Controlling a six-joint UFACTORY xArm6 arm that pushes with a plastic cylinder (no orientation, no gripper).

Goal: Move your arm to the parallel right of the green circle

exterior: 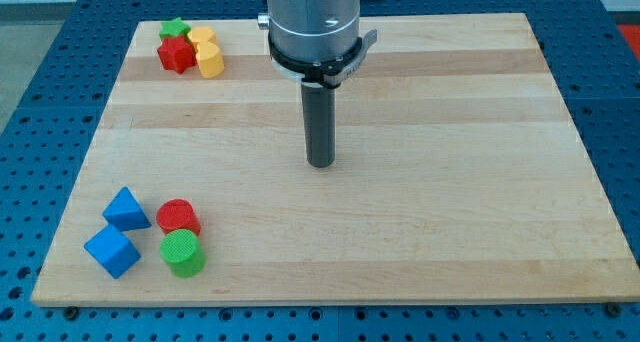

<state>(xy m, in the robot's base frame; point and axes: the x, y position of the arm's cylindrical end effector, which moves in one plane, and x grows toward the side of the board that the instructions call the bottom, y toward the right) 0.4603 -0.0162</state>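
Observation:
The green circle [183, 253] is a short green cylinder near the view's bottom left of the wooden board [420, 232]. A red cylinder [178, 217] touches it just above. My tip [320, 164] is the lower end of the dark rod near the board's middle. It stands well to the right of the green circle and higher in the view, touching no block.
A blue triangular block [126, 209] and a blue cube [111, 251] lie left of the red and green cylinders. At the view's top left a green star [175, 28], a red star [176, 54] and two yellow blocks [206, 50] cluster together.

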